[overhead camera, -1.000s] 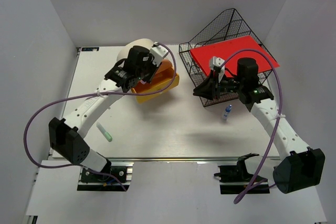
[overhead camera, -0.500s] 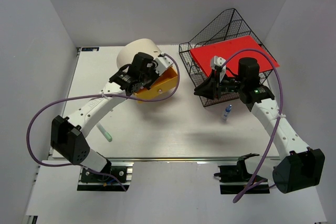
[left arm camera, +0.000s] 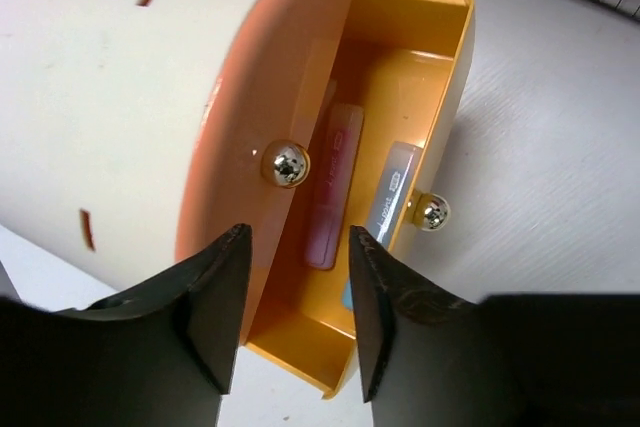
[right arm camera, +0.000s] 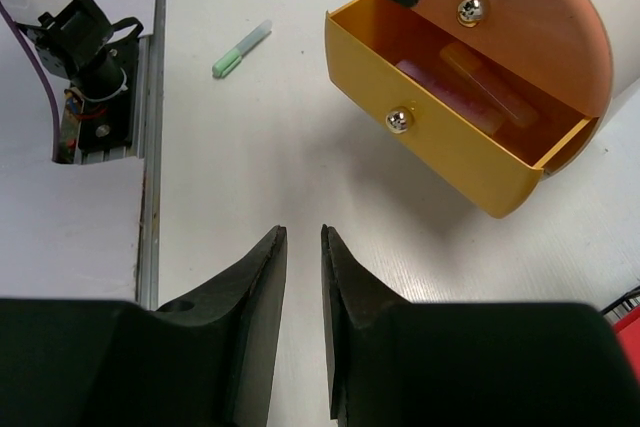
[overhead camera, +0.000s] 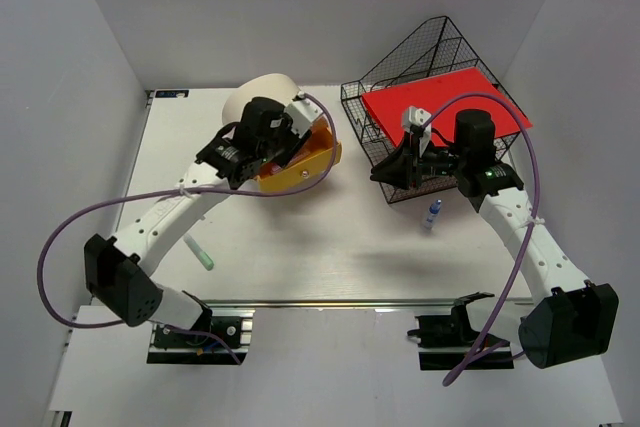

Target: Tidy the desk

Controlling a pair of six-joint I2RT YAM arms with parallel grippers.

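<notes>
as the left gripper has parted its jaws, empty, over the open drawer at eleven o'clock on the desk, an item seems stowed; the right gripper hangs barely open, empty.

Right ahead of the left claw sat the cream drum box, its orange drawer slid out, and a pink case lay inside beside a clear one! One brass knob shone just past the fingertips, and a second knob sat further right. Behind the right claw stood the black wire rack carrying a red folder. A blue-capped pen lay close behind that claw, and a green marker lay well ahead, to its left.
</notes>
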